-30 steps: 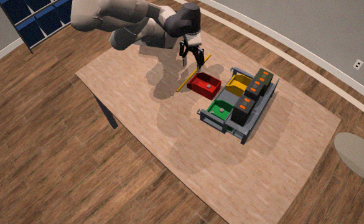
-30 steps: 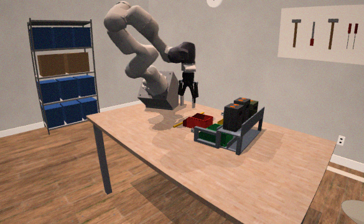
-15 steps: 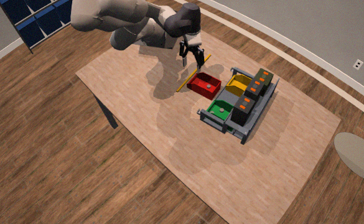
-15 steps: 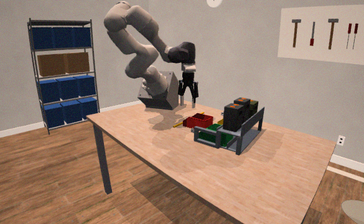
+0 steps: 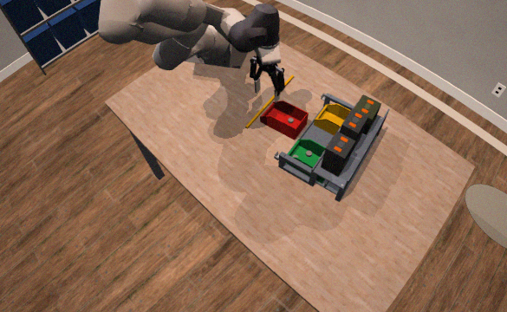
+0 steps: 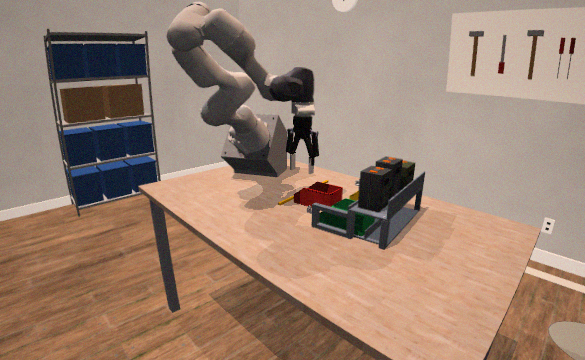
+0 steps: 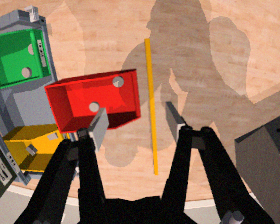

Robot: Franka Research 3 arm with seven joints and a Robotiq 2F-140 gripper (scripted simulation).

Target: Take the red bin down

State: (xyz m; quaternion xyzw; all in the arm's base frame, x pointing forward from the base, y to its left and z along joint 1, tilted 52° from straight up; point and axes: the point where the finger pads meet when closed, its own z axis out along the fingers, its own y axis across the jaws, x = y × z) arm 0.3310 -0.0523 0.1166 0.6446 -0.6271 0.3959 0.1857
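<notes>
The red open bin (image 5: 279, 123) (image 6: 319, 194) (image 7: 81, 97) stands upright in front of the shelf, with two round grey parts in it in the wrist view. Its back end is close to the front edge of the shelf (image 5: 320, 138) (image 6: 406, 192) (image 7: 26, 102); whether they touch or overlap I cannot tell. The green bin (image 5: 311, 161) (image 6: 343, 206) (image 7: 8, 60) and the yellow bin (image 5: 328, 124) (image 7: 43, 150) sit on the shelf, open fronts out, with a gap between them. My gripper (image 5: 267, 92) (image 6: 302, 169) (image 7: 136, 113) is open and empty, above and on the robot side of the red bin.
A yellow strip (image 5: 259, 113) (image 6: 287, 200) (image 7: 152, 105) lies on the table between the red bin and the robot base (image 6: 259, 162) (image 7: 263, 160). Dark boxes with orange marks (image 5: 337, 157) (image 6: 375, 189) stand on the shelf's raised rear part.
</notes>
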